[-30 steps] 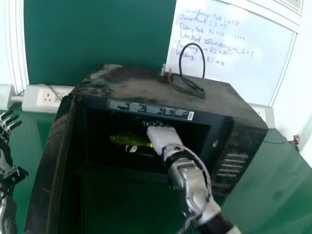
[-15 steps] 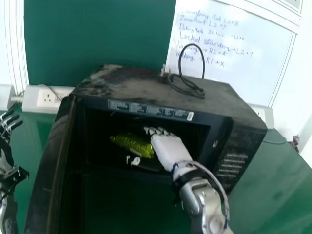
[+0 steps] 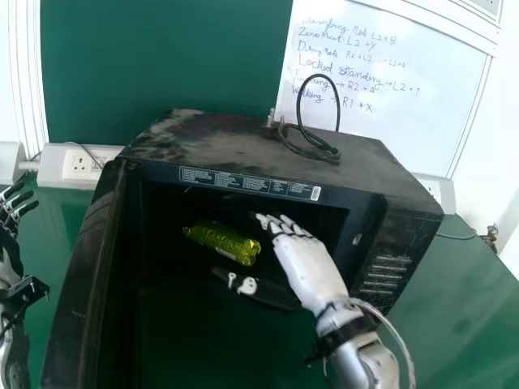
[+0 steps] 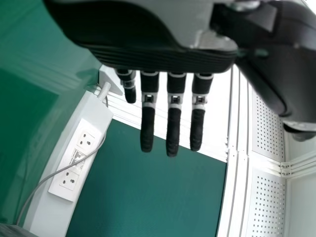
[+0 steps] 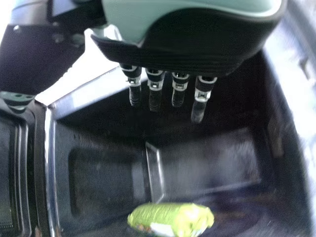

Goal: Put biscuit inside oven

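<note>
In the head view the right hand is at the right part of the oven's opening, its fingers extended and nothing held. The green biscuit packet lies inside the black oven, left of that hand and apart from it. The right wrist view shows the right hand open above the oven's dark interior, with the biscuit packet lying clear of its fingers. My left hand is at the head view's left edge, outside the oven; in the left wrist view the left hand has straight fingers.
The oven's door stands open on the left side. A black cable loops on the oven's top. Behind it are a wall socket strip and a whiteboard. Green table surface extends at the right.
The right hand has let go of the packet and drawn back toward the right and the oven's front. The packet rests inside, now more fully uncovered. My left arm has stayed put.
</note>
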`<act>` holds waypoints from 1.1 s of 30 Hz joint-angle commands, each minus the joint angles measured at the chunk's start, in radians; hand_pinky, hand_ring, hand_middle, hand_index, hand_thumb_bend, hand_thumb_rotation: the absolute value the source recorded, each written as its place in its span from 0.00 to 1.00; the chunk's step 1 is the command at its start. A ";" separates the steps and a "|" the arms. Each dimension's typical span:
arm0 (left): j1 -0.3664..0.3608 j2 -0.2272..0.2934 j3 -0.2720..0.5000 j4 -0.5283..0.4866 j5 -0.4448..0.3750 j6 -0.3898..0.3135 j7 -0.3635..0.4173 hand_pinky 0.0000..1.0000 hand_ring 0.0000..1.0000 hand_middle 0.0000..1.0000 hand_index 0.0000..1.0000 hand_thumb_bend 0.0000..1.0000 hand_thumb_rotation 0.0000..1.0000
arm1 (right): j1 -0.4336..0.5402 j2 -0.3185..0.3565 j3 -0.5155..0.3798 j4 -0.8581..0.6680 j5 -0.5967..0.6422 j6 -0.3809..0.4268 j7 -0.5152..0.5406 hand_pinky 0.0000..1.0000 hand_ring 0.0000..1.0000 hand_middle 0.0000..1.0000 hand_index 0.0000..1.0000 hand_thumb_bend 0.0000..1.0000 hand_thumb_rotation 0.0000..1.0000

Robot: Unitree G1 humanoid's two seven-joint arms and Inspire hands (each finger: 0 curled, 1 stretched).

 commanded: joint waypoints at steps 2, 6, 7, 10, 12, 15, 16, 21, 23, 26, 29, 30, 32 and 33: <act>-0.011 0.006 0.002 0.012 0.005 -0.007 -0.005 0.57 0.59 0.61 0.64 0.88 0.87 | 0.054 -0.002 -0.050 -0.046 0.033 -0.037 -0.028 0.81 0.90 0.94 0.98 1.00 1.00; -0.008 0.005 0.002 0.009 0.006 -0.007 -0.005 0.57 0.59 0.61 0.65 0.89 0.86 | 0.134 0.027 -0.135 -0.090 0.182 -0.082 -0.039 0.80 0.89 0.93 0.96 1.00 1.00; -0.008 0.005 0.002 0.008 0.006 -0.007 -0.005 0.57 0.60 0.61 0.65 0.89 0.86 | 0.152 0.029 -0.157 -0.098 0.217 -0.097 -0.039 0.79 0.88 0.92 0.95 1.00 0.99; -0.011 0.007 0.004 0.012 0.004 -0.006 -0.006 0.57 0.59 0.61 0.65 0.89 0.87 | 0.195 0.025 -0.220 -0.134 0.317 -0.111 -0.009 0.75 0.85 0.90 0.93 1.00 1.00; -0.011 0.008 0.005 0.013 0.003 -0.007 -0.006 0.57 0.59 0.61 0.65 0.89 0.87 | 0.214 0.021 -0.271 -0.173 0.426 -0.069 0.053 0.75 0.84 0.89 0.93 1.00 0.99; -0.012 0.009 0.007 0.016 0.001 -0.009 -0.009 0.57 0.59 0.61 0.65 0.88 0.87 | 0.227 -0.005 -0.357 -0.236 0.587 0.043 0.165 0.76 0.84 0.87 0.91 1.00 0.96; -0.013 0.010 0.008 0.016 0.000 -0.008 -0.008 0.57 0.59 0.61 0.65 0.88 0.87 | 0.229 -0.031 -0.390 -0.246 0.609 0.062 0.197 0.74 0.83 0.85 0.91 1.00 0.98; -0.016 0.015 0.015 0.024 -0.009 -0.008 -0.015 0.57 0.59 0.61 0.64 0.88 0.86 | 0.206 -0.172 -0.584 -0.181 0.958 0.125 0.447 0.77 0.83 0.85 0.89 1.00 1.00; -0.016 0.015 0.013 0.018 -0.007 -0.003 -0.010 0.57 0.59 0.61 0.65 0.88 0.86 | 0.209 -0.208 -0.645 -0.142 1.053 0.136 0.507 0.76 0.82 0.84 0.87 1.00 1.00; -0.018 0.018 0.016 0.024 -0.010 -0.005 -0.014 0.57 0.59 0.61 0.65 0.89 0.86 | 0.216 -0.261 -0.705 -0.103 1.146 0.183 0.560 0.72 0.80 0.81 0.84 1.00 1.00; -0.018 0.023 0.020 0.036 -0.020 -0.011 -0.027 0.56 0.58 0.60 0.64 0.89 0.86 | 0.203 -0.303 -0.746 -0.030 1.260 0.237 0.622 0.64 0.75 0.78 0.80 1.00 1.00; -0.018 0.025 0.020 0.038 -0.023 -0.010 -0.032 0.56 0.58 0.60 0.64 0.89 0.86 | 0.207 -0.306 -0.762 -0.005 1.278 0.242 0.627 0.63 0.72 0.75 0.77 1.00 1.00; -0.017 0.031 0.024 0.046 -0.038 -0.017 -0.059 0.53 0.56 0.58 0.62 0.89 0.86 | 0.220 -0.303 -0.784 0.022 1.282 0.241 0.610 0.64 0.64 0.66 0.68 1.00 1.00; -0.016 0.036 0.028 0.055 -0.049 -0.026 -0.083 0.52 0.55 0.57 0.61 0.89 0.87 | 0.223 -0.299 -0.789 0.034 1.271 0.236 0.596 0.61 0.61 0.63 0.64 1.00 1.00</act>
